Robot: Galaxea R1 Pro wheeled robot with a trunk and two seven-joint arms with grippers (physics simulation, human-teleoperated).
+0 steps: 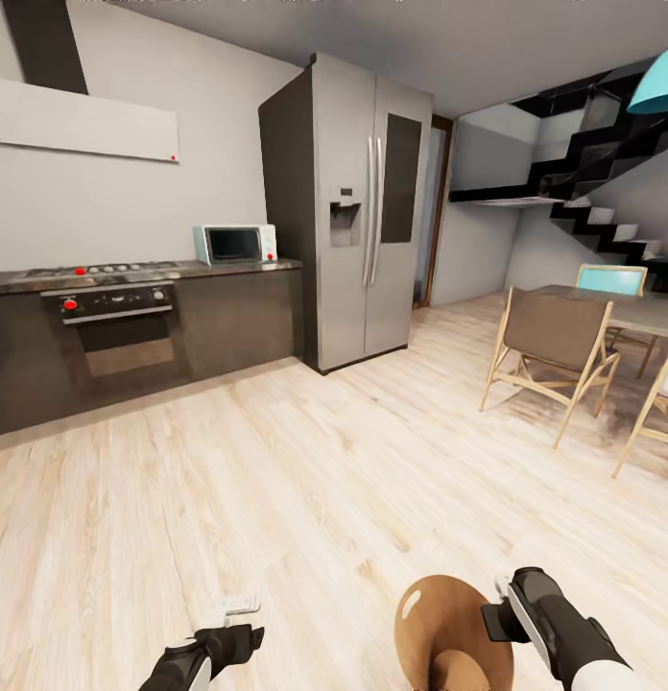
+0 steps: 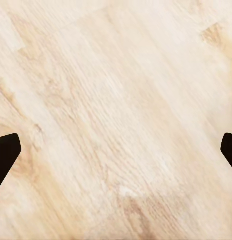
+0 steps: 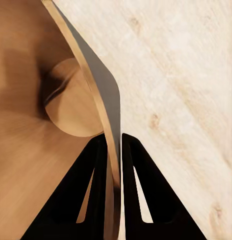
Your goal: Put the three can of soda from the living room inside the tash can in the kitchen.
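The trash can [image 1: 440,624] hangs low in front of me, tilted, its glossy copper-brown inside facing the head camera. My right gripper [image 1: 495,622] is shut on its rim. In the right wrist view the two dark fingers [image 3: 98,170] pinch the thin rim, with the bin's brown inside [image 3: 31,125] and round bottom on one side and wood floor on the other. My left gripper [image 1: 238,619] hangs open over bare floor; its fingertips [image 2: 6,155] stand wide apart in the left wrist view with nothing between them. The soda cans are out of view.
I face the kitchen: a dark counter with an oven [image 1: 113,321] and microwave [image 1: 235,243] at the left, a tall steel fridge [image 1: 358,211] in the middle. A dining table with wooden chairs [image 1: 555,350] stands at the right, below black stairs [image 1: 603,182]. Light wood floor [image 1: 305,480] stretches between.
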